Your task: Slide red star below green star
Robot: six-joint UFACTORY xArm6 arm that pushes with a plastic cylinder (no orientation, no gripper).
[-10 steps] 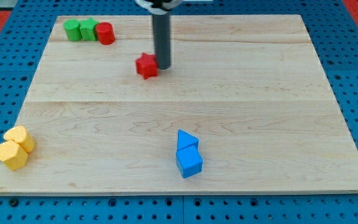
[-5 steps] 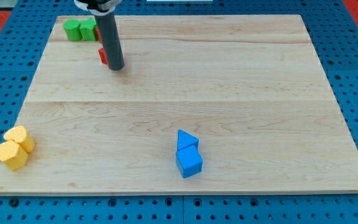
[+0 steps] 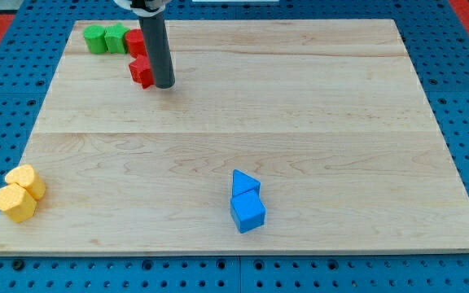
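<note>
The red star [image 3: 141,72] lies near the view's top left, just below a red cylinder [image 3: 135,41]. My tip [image 3: 164,84] stands right beside the red star, on its right side. Two green blocks sit left of the red cylinder: one [image 3: 96,37] at the far left and one [image 3: 116,37] next to the cylinder. The one next to the red cylinder is the green star. The red star is below and to the right of both green blocks.
Two yellow blocks [image 3: 19,193] sit at the view's bottom left corner. A blue triangle [image 3: 243,182] rests against a blue cube [image 3: 248,212] at the bottom middle. The wooden board [image 3: 300,122] lies on a blue pegboard.
The red star has been pushed left from the board's upper middle to just below the red cylinder. My tip went left with it, then drew back slightly to the right.
</note>
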